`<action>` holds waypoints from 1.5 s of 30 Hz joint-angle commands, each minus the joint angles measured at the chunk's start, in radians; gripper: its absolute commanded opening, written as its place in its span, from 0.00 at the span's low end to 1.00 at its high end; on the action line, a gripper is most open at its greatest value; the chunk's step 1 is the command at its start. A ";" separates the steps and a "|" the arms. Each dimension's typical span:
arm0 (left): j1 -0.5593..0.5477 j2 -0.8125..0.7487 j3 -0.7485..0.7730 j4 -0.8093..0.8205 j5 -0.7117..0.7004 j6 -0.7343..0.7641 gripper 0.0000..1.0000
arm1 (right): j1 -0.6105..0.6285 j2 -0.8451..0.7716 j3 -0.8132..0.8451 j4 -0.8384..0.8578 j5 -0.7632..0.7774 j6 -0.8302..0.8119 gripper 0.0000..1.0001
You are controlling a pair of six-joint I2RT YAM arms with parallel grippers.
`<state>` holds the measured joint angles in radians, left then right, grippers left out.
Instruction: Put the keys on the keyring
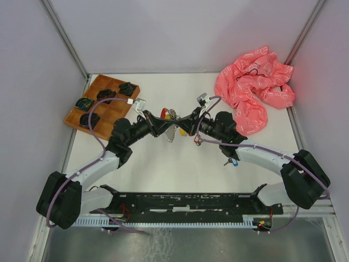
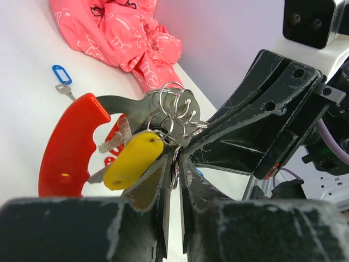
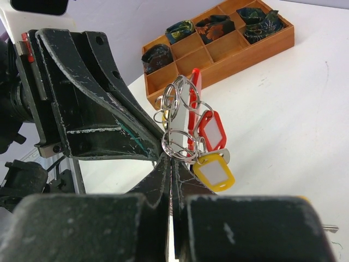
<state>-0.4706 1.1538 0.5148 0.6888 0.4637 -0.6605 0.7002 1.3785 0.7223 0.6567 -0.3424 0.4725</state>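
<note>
Two end effectors meet over the middle of the desk (image 1: 163, 172), a little nearer its far edge than its near one, and hold one keyring (image 2: 175, 112) between them, clear of the surface. The left end effector (image 1: 164, 121) has its two fingers pressed nearly together, with a silver ring of the cluster pinched in the slit. The right end effector (image 1: 183, 123) comes in from the opposite side, its fingers likewise closed on a ring.

The keyring is a bunch of overlapping silver rings, too tangled to count exactly, with one curved red handle piece (image 2: 68, 147) hanging from it. Two tagged keys hang on it: one with a yellow tag (image 3: 215, 173) and one with a red tag (image 3: 212, 130). Two silver key blades show just beside the yellow tag in the left wrist view.

More tagged keys, including a blue-tagged one (image 2: 62, 82), lie flat on the desk near the right arm and apart from the keyring.

One wooden tray (image 1: 73, 115) sits in the far left corner with four dark coiled items in its compartments. One crumpled pink cloth (image 1: 253, 90) lies in the far right corner.
</note>
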 commanded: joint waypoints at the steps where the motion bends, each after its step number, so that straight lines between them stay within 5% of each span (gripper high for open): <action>1: 0.005 -0.005 0.024 0.067 0.062 0.009 0.13 | -0.002 0.006 0.016 0.108 -0.030 0.014 0.01; 6: 0.004 -0.012 0.033 0.029 0.079 0.042 0.03 | -0.002 -0.006 0.008 0.098 -0.010 0.005 0.05; 11: 0.003 -0.049 0.075 -0.118 0.056 0.159 0.03 | -0.003 -0.047 0.003 0.031 -0.006 -0.062 0.25; 20: -0.076 -0.105 0.235 -0.549 -0.085 0.570 0.03 | -0.003 -0.213 0.048 -0.351 0.019 -0.473 0.47; 32: -0.112 -0.157 0.348 -0.773 0.042 0.975 0.03 | -0.003 -0.236 0.090 -0.422 -0.218 -0.803 0.47; 45: -0.134 -0.170 0.382 -0.877 0.169 1.273 0.03 | -0.005 -0.141 0.210 -0.532 -0.450 -0.856 0.41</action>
<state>-0.5938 1.0065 0.8341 -0.2054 0.5697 0.4835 0.6983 1.2045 0.8780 0.1390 -0.6933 -0.3729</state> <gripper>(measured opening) 0.044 0.427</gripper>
